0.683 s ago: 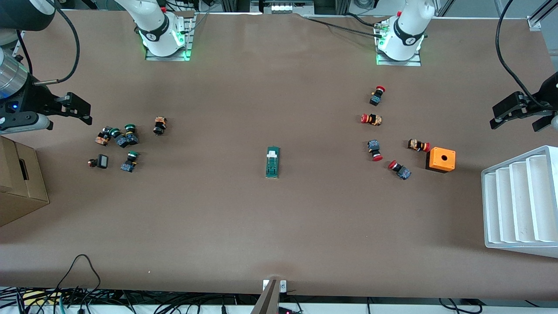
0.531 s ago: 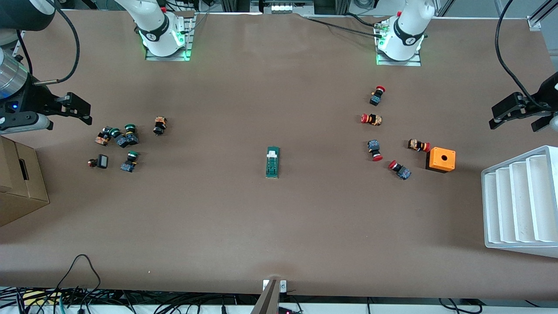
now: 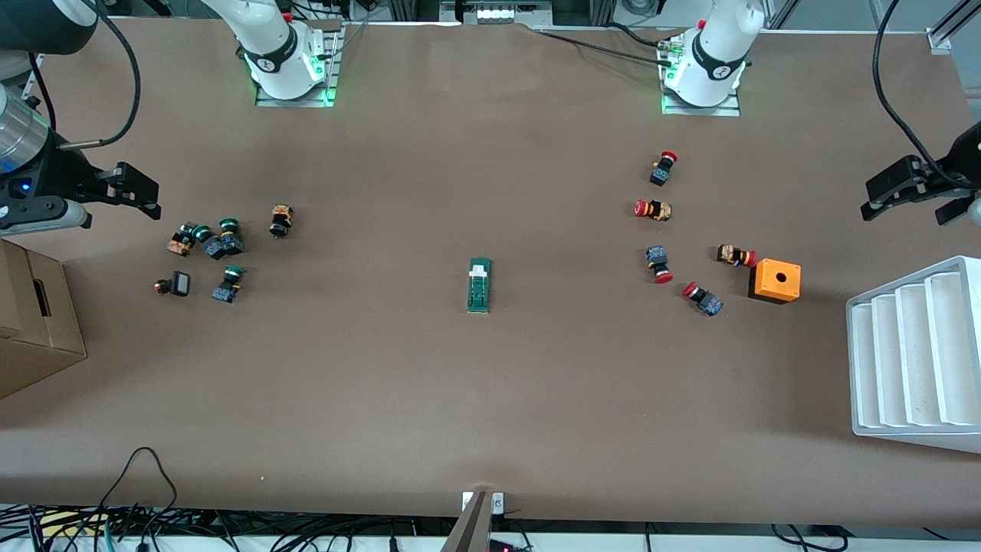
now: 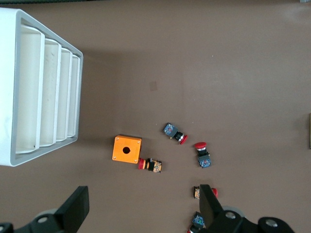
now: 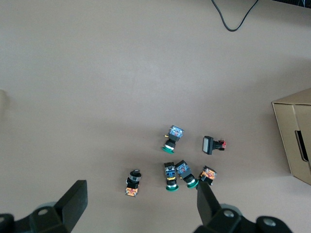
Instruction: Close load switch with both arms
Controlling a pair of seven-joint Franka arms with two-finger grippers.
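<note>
The load switch (image 3: 479,284), a narrow green block with a white tab at its end toward the arms' bases, lies flat at the middle of the table, untouched. My left gripper (image 3: 904,217) hangs open in the air at the left arm's end of the table, far from the switch. In the left wrist view this gripper (image 4: 142,192) is empty, over bare table beside the red-capped buttons. My right gripper (image 3: 123,217) hangs open at the right arm's end. In the right wrist view it (image 5: 140,190) holds nothing and is over the green-capped buttons.
Several red-capped push buttons (image 3: 657,208) and an orange box with a hole (image 3: 775,280) lie toward the left arm's end, next to a white slotted tray (image 3: 912,360). Green-capped buttons (image 3: 222,244) and a cardboard box (image 3: 34,322) lie toward the right arm's end.
The left gripper has drifted slightly. The right gripper, the switch and the buttons have not moved.
</note>
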